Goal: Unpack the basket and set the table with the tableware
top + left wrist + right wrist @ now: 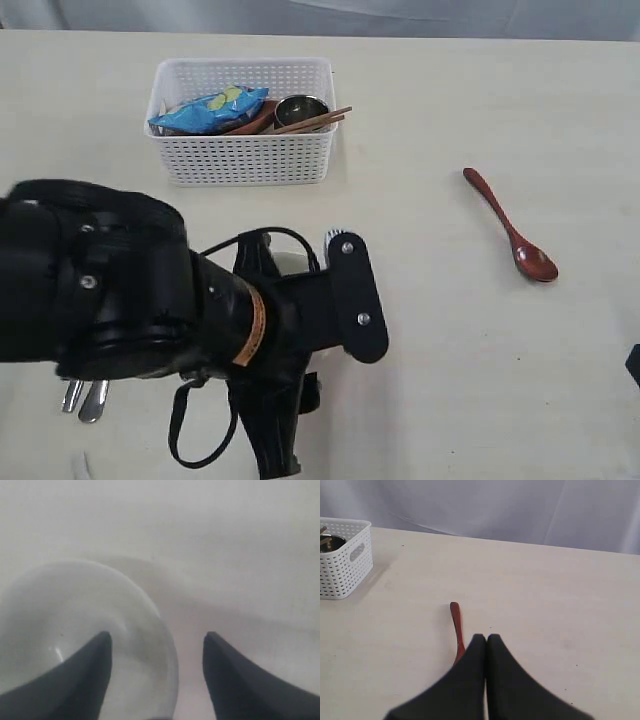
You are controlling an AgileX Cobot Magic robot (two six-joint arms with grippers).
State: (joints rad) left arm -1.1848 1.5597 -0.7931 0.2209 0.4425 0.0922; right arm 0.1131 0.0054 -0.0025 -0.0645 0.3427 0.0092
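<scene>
Though the arm masks the bowl, the wrist view shows the left hand open.

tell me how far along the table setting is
Done: spoon, steel cutlery and bowl lie on the table. In hand: nothing; the left gripper is open above the bowl, the right gripper shut and empty. Left: cup, chopsticks and brown plate sit in the basket.

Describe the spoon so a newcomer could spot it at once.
Start at the white basket at the far end of the table. Right of it, lying alone, is the spoon. It is dark red wood, unlike the steel cutlery lying nearer the camera.
</scene>
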